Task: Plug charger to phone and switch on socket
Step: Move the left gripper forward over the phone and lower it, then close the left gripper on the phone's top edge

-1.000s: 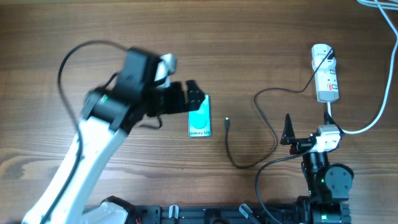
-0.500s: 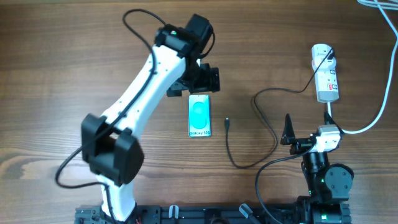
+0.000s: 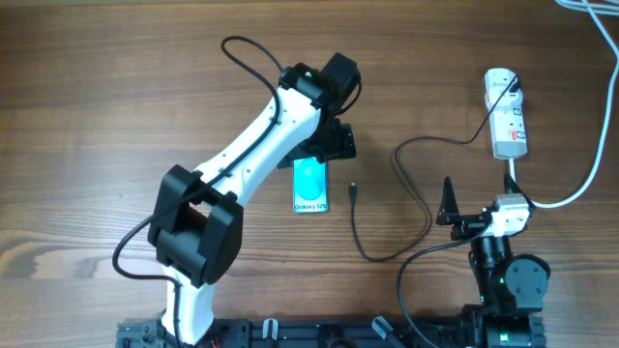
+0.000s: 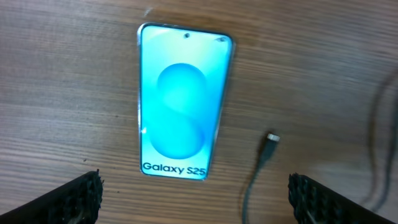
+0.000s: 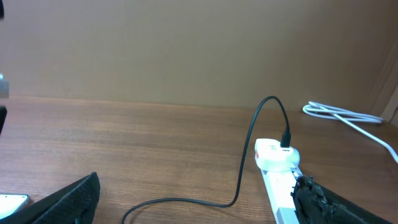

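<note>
Two robot arms work at a brown wood-grain table (image 3: 116, 58). The left gripper (image 4: 196, 198) is open, its two black ridged fingertips (image 4: 78, 196) spread wide apart and holding nothing. Directly between and just ahead of those fingers lies the phone (image 4: 183, 102), a small flat rectangular smartphone lying face up on the wood, its screen glowing bright cyan-teal with the words "Galaxy S25" at the edge nearest the fingertips. From overhead, the gripper covers the far end of the phone; it does not touch the phone. Just to the right of the phone, nearer the gripper's right finger and apart from both, rests the small black connector tip of the charger (image 4: 268, 142), a long thin black cable that trails away across the table, unplugged from the phone. The right gripper (image 5: 199, 202) is well apart from all this, close to its own base; its black fingers stand wide apart and empty. Ahead of it and slightly to its right lies the socket (image 5: 280, 165), a white elongated plastic power strip stretching away from the gripper, with the charger's black cable plugged into a white block at its far end. A thick white cord (image 3: 580, 188) curves off to the right of the strip.
</note>
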Motion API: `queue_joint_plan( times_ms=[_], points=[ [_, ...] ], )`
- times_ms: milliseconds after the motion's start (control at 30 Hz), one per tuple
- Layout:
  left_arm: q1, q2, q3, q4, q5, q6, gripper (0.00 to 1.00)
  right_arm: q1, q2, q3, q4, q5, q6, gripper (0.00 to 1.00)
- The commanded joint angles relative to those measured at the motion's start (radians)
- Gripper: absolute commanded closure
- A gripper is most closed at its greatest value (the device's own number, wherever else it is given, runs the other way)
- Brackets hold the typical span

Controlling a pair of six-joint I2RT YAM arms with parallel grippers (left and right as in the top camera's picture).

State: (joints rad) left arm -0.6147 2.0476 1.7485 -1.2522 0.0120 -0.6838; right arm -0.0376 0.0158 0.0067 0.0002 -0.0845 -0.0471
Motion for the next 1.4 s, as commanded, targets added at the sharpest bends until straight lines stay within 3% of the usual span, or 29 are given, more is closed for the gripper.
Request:
queue_joint_plan(
  times_ms=[0,333,467,700,1367],
  points=[
    [0.006,0.015,-0.039,0.027,-0.047,-0.055,0.0,0.006,-0.005,-0.002,0.002,0.01,-0.003,0.0],
    [-0.012,0.016,-0.145,0.161,-0.024,-0.049,0.0,0.006,-0.005,-0.002,0.002,0.01,-0.003,0.0],
    [-0.011,0.016,-0.178,0.209,0.023,0.045,0.0,0.006,-0.005,-0.002,0.002,0.01,-0.003,0.0],
    [-0.011,0.016,-0.254,0.295,0.054,0.048,0.0,0.006,-0.005,-0.002,0.002,0.01,-0.003,0.0],
    [-0.011,0.092,-0.26,0.299,0.013,0.07,0.0,0.006,-0.005,-0.002,0.002,0.01,-0.003,0.0]
  ],
)
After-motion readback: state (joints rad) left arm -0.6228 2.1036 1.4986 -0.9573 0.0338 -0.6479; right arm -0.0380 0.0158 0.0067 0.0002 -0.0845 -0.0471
